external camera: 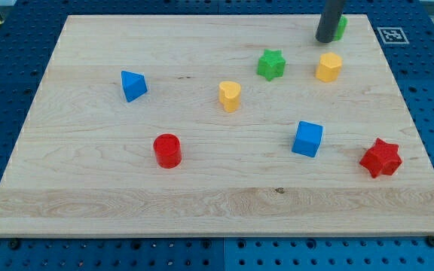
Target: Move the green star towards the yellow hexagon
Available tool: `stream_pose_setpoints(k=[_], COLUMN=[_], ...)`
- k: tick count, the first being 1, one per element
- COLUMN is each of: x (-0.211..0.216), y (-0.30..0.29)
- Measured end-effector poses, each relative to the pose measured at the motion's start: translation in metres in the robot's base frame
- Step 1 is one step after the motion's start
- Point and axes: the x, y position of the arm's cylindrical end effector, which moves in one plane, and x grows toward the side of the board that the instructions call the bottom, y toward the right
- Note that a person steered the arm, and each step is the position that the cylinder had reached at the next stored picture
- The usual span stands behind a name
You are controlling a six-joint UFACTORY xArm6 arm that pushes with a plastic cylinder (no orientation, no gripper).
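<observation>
Well, the wooden board (202, 203) fills most of the view, and my rod comes down at its top right, with my tip (327, 40) resting just in front of a green block (341, 27) it half hides, so I cannot tell that block's shape. I carry no jaws to open or close; my tip touches nothing else and holds nothing. Far below my tip, toward the view's bottom right, sit the red star (380, 157) and the blue cube (307, 138); far to the left are the red cylinder (167, 150) and the blue triangle (133, 85), with the yellow heart (230, 95) between them and me. Just below my tip is the yellow hexagon (328, 66), and the green star (271, 64) lies a little down and to the left, near the hexagon but apart. I judge the push not yet begun: I must circle round to the star's left side, then slide it rightward.
</observation>
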Motion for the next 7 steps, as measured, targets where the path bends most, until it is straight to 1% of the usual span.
stream_pose_setpoints(k=[1,2,4,5,6,7], x=[0.004,0.028,0.093,0.106,0.126,0.127], y=[-0.033,-0.043,-0.043,-0.051,-0.072,-0.118])
